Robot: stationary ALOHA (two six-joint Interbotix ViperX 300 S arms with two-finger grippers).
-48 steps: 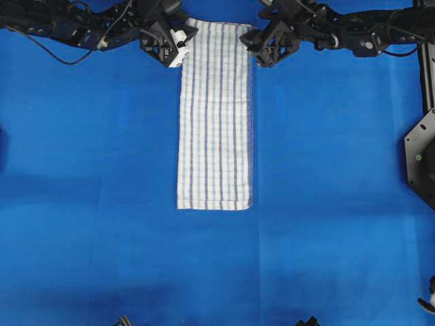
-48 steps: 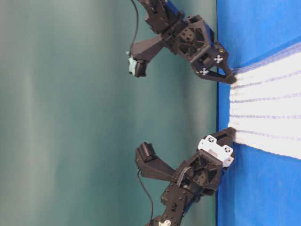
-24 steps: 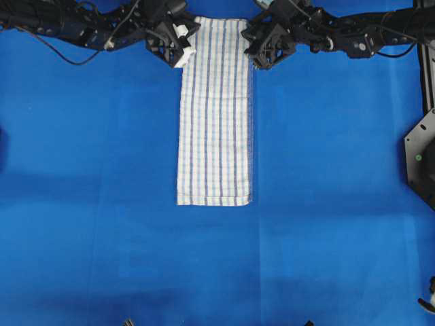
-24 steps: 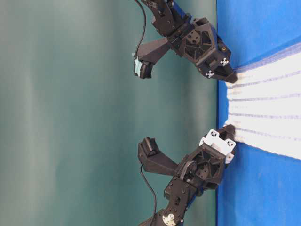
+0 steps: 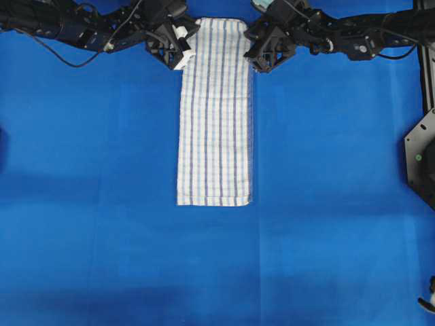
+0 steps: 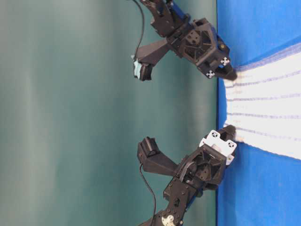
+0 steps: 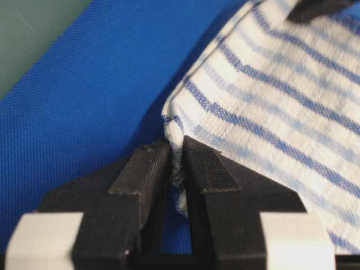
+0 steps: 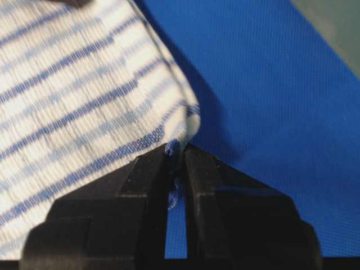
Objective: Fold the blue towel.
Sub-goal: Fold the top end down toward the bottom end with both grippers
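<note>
- The blue towel [image 5: 215, 112] — white cloth with thin light- and dark-blue stripes — lies as a long narrow strip down the middle of the blue table cover [image 5: 81, 204], its far end at the table's far edge and its near end flat, well short of the near edge.
- Left gripper [image 7: 176, 163]: jaws pinched shut on the towel's far left corner, cloth bunched between the two black fingers [image 7: 143, 169].
- Right gripper [image 8: 175, 160]: jaws likewise clamped on the far right corner, a thread of blue hem caught in the slit between them.
- From table level, the far end is drawn slightly taut between the two grippers, at or barely above the cover.
- Handling, as a judgement: light, soft and floppy — it will sag and drape once lifted, so a firm pinch at both far corners looks the right hold for carrying that end toward the near end.
- No brand, label or readable writing shows; only small square marker patches [image 6: 225, 61] on the gripper housings.
</note>
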